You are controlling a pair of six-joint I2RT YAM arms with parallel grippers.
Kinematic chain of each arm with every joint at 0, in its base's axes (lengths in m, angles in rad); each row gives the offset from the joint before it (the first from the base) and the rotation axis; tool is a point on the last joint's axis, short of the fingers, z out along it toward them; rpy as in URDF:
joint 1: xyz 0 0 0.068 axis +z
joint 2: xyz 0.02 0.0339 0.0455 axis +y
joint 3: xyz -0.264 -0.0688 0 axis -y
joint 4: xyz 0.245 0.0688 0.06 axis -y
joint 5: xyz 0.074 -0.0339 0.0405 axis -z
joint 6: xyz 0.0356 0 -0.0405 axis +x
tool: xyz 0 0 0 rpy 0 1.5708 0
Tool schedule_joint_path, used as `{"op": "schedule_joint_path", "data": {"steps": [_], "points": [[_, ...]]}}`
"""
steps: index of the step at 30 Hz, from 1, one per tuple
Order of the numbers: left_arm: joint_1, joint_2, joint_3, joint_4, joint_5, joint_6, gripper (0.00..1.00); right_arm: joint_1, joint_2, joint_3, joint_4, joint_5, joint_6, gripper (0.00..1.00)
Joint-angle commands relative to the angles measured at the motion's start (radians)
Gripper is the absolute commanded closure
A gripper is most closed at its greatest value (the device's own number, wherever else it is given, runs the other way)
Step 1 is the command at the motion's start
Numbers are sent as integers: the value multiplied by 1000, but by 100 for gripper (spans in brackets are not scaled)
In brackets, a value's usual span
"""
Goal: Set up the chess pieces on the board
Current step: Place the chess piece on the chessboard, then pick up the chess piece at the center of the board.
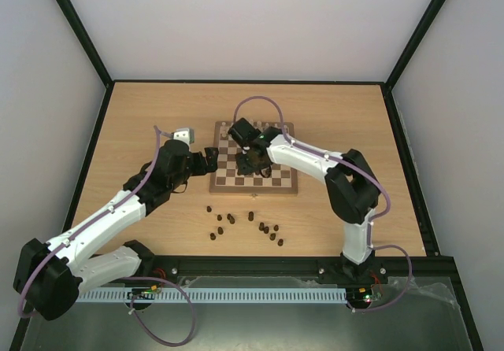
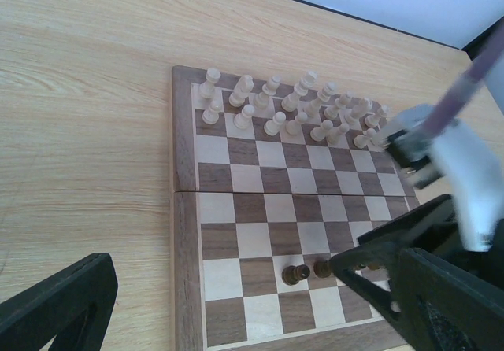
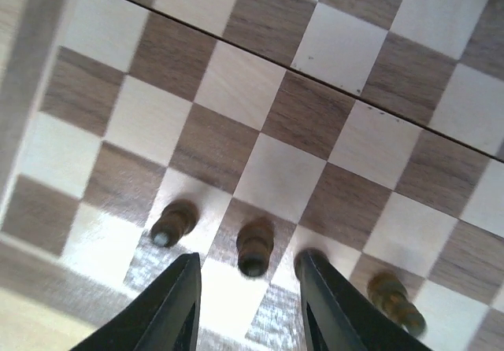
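Pawn (image 3: 253, 247) stands inside released rt gripper (image 3: 249, 266) on board (image 3: 276, 178); rt wrist shows it. Top view alone: loose dark pieces (image 1: 251, 216) off-board. Lt gripper (image 1: 209, 160) spread, empty.

Pale wooden table (image 1: 354, 115), checkered board (image 1: 277, 180), loose dark pieces (image 1: 250, 216) beside it

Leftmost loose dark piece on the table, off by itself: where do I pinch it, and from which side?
Come straight down on the leftmost dark piece and pinch its slim middle. It sits clear of the other loose pieces, so there is room either side. It is too small in the top view to tell whether it stands or lies.
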Motion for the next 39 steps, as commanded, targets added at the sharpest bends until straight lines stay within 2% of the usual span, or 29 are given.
{"op": "schedule_joint_path", "data": {"steps": [1, 9, 15, 21, 25, 30, 39], "points": [[6, 0, -13, 16, -5, -4, 0, 3, -146, -34, -61, -14, 6, 60], [10, 16, -10, 20, 5, -2, 1, 27, -387, -255, -50, -7, 53, 43], [12, 46, -3, 22, 25, -1, 0, 42, -514, -413, -22, -20, 104, 40], [12, 81, 4, 25, 39, 1, 0, 62, -582, -556, 9, -32, 158, 41], [12, 87, 3, 31, 49, 0, 0, 89, -597, -627, 36, -49, 194, 47], [13, 90, 1, 33, 50, 0, 1, 150, -600, -664, 36, -43, 241, 54], [11, 84, -2, 34, 49, 1, 0, 213, -591, -704, 41, -40, 303, 57]]}}
